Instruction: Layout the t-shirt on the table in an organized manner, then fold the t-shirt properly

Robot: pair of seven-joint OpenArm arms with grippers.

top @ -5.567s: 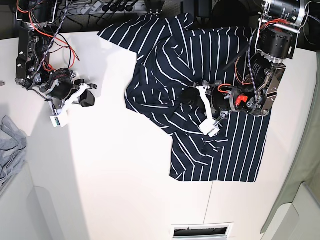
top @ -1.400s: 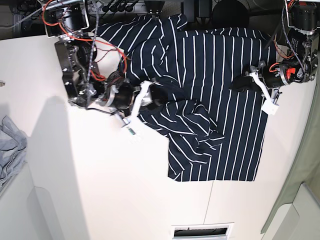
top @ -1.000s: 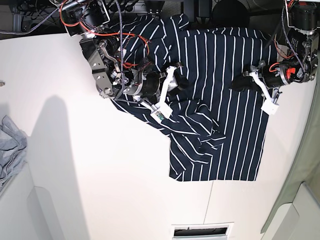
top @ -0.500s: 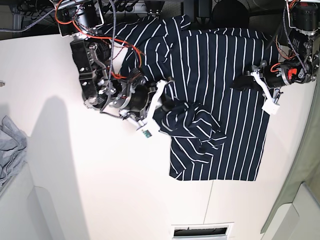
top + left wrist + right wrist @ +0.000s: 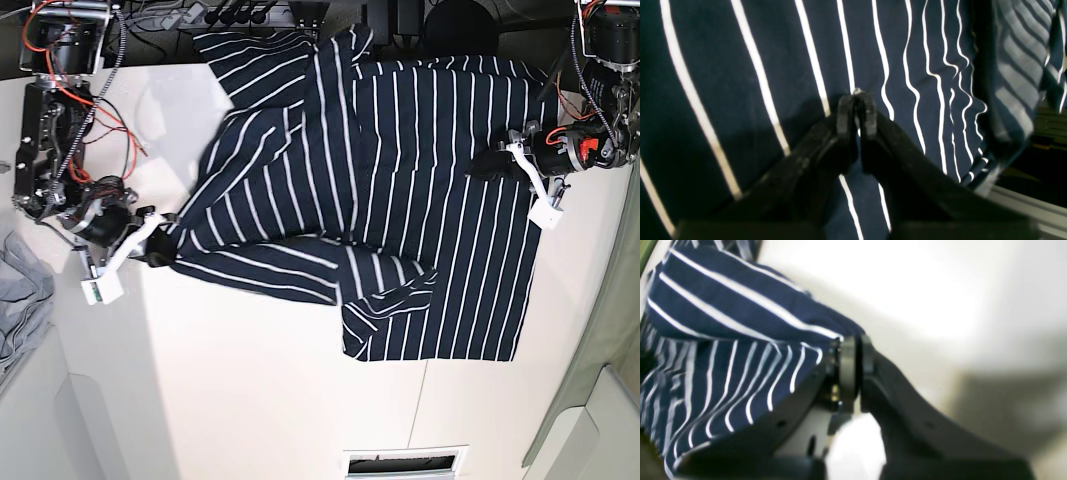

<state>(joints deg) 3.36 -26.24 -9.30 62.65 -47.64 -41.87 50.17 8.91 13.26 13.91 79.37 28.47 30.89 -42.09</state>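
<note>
I see bare worktop [image 5: 250, 390] at the near left and along the near edge, open for a hand to pass. The striped t-shirt [image 5: 400, 200] blocks the far middle and right. My right hand [image 5: 152, 250] stands at the shirt's left corner, my left hand [image 5: 500, 165] over its right side. A grey garment [image 5: 20, 300] lies at the left edge.

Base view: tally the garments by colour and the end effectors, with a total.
Navy striped t-shirt: 1
Light grey garment: 1
End effectors: 2, the left end effector and the right end effector
Total: 4
</note>
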